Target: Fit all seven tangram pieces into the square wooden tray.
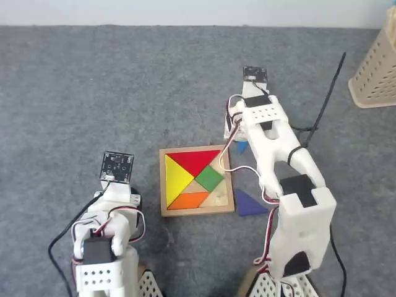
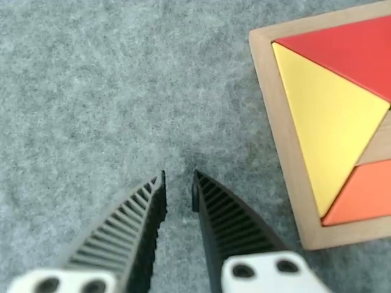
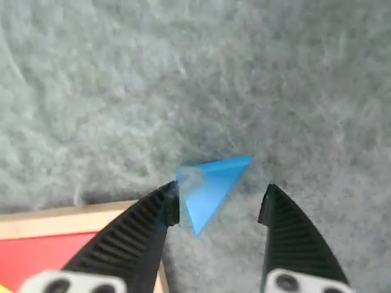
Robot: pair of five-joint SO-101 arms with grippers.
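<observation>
The square wooden tray (image 1: 164, 185) lies mid-table holding a red triangle (image 1: 195, 162), a yellow triangle (image 1: 176, 179), a green square (image 1: 210, 178) and an orange piece (image 1: 189, 200). A purple triangle (image 1: 249, 203) rests on the carpet just off the tray's right side. A small blue triangle (image 3: 211, 183) lies by the tray's far right corner (image 3: 67, 218). My right gripper (image 3: 221, 192) is open around it, and one fingertip (image 3: 170, 196) touches its edge. My left gripper (image 2: 179, 180) is over bare carpet left of the tray rim (image 2: 276, 116), fingers nearly together with nothing between.
A beige perforated basket (image 1: 377, 68) stands at the back right edge. A black cable (image 1: 326, 102) runs behind the right arm. Grey carpet covers the whole table, with open room at the left and back.
</observation>
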